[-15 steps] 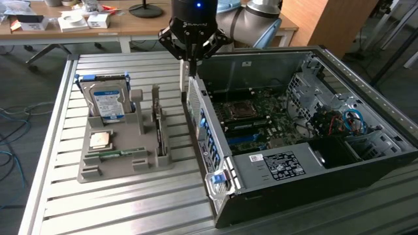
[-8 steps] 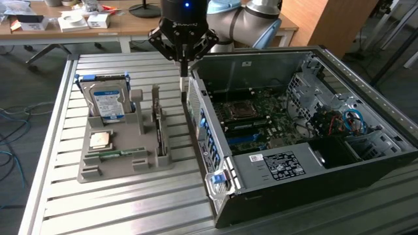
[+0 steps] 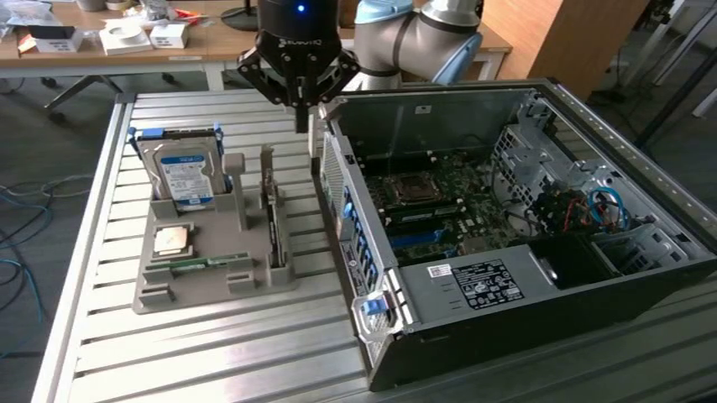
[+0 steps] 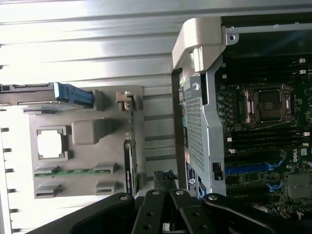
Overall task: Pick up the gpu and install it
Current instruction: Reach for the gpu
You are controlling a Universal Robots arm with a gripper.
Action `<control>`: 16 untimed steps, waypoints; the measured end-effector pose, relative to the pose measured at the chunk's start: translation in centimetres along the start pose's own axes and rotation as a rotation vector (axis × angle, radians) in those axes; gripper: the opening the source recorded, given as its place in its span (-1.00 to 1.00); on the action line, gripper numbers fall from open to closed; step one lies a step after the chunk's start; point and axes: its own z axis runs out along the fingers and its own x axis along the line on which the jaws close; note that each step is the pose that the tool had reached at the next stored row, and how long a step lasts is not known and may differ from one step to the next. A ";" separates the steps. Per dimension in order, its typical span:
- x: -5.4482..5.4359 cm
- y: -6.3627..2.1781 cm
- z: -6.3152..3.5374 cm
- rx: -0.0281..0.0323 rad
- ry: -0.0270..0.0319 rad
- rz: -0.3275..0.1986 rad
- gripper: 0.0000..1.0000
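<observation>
The gpu (image 3: 272, 211) is a thin dark card with a pale metal bracket at its far end. It stands on edge in a slot at the right side of the grey holder tray (image 3: 201, 290). In the wrist view the gpu (image 4: 130, 156) appears as a narrow edge on the right side of the tray (image 4: 83, 161). My gripper (image 3: 302, 124) hangs above the gap between the tray and the open computer case (image 3: 505, 285). Its fingers are shut with nothing between them. The gripper (image 4: 164, 176) sits clear of the card, higher up and slightly toward the case.
The tray also holds a silver hard drive (image 3: 183, 172) in a blue frame, a processor chip (image 3: 171, 240) and a green memory stick (image 3: 200, 263). The case lies open with its motherboard (image 3: 437, 210) exposed. A cluttered desk (image 3: 123, 38) stands behind the slatted metal table (image 3: 201, 353).
</observation>
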 end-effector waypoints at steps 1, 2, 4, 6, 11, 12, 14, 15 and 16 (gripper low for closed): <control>0.2 -0.02 0.00 0.0001 -0.0001 0.001 -0.79; 0.4 -0.04 -0.01 0.0000 -0.0002 0.002 -0.79; 0.8 -0.08 -0.01 0.0001 -0.0003 0.004 -0.79; 1.2 -0.12 -0.02 0.0001 -0.0003 0.006 -0.79; 2.1 -0.22 -0.03 0.0002 -0.0005 0.010 -0.79; 2.3 -0.23 -0.03 0.0002 -0.0006 0.010 -0.79; 2.5 -0.26 -0.04 0.0003 -0.0005 0.011 -0.79; 2.7 -0.27 -0.03 0.0003 -0.0006 0.012 -0.79; 2.8 -0.29 -0.04 0.0003 -0.0006 0.012 -0.79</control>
